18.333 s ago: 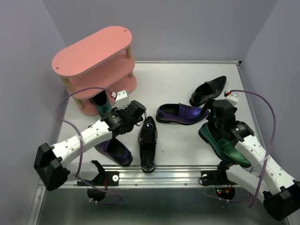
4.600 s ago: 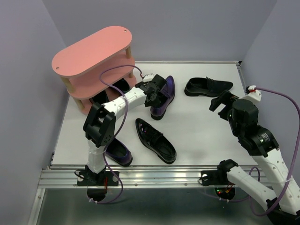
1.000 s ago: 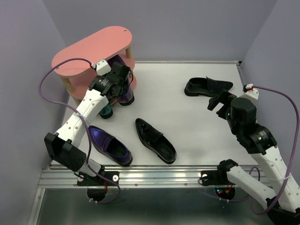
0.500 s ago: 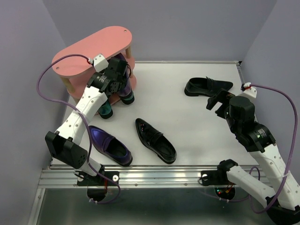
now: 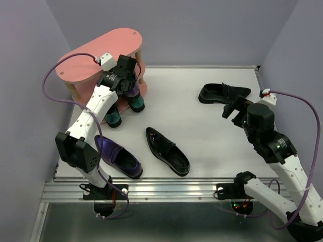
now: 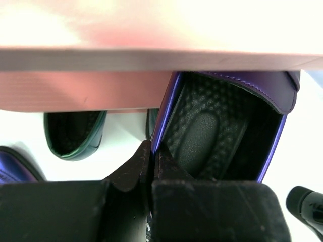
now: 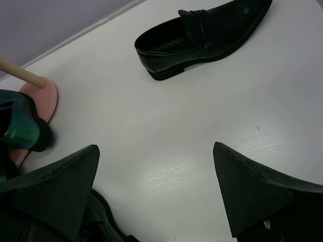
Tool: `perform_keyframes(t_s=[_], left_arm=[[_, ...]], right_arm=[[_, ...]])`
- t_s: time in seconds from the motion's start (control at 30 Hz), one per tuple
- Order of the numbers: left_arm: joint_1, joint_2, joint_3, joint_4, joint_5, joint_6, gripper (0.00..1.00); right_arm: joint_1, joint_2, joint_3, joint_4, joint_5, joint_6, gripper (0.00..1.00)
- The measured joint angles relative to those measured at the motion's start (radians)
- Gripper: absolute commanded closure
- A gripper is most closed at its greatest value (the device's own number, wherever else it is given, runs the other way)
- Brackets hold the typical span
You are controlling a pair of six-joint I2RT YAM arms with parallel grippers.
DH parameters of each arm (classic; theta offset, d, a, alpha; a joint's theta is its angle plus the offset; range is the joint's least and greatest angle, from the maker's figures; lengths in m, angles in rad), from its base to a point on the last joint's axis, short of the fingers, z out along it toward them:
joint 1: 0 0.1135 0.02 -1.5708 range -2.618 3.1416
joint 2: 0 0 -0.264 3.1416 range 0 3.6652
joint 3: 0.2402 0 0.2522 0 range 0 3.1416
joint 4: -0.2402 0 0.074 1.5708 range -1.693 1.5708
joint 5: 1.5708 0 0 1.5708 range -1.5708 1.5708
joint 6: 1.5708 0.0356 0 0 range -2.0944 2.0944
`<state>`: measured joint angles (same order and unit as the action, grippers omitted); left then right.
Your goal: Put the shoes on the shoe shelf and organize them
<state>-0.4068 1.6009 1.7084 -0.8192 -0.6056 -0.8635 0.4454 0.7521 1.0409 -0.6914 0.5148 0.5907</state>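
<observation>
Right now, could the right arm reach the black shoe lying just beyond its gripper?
Probably yes: the right gripper is open, the black shoe lies just ahead, and only bare table shows between them.

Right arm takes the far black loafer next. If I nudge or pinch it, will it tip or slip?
The black loafer sits flat on a low heel, so a nudge would probably slide it, not tip it. Its glossy upper looks slick; the right gripper may hold better pinching the collar. It likely keeps its shape.
</observation>
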Motion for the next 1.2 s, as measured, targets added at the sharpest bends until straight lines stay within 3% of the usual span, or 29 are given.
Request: perform_keyframes(t_s=[0.57,1.2], left_arm=[[0.071,0.037,0.039,0.07,-0.015,0.016,1.0],[0.068,0.085,0.076,0.089,-0.044,-0.003,1.0]], right_arm=[[0.0,-0.014,0.0,-0.005,0.0,0.0,0.0],[0.0,-0.019,0.0,-0.014,0.0,0.001,0.0]])
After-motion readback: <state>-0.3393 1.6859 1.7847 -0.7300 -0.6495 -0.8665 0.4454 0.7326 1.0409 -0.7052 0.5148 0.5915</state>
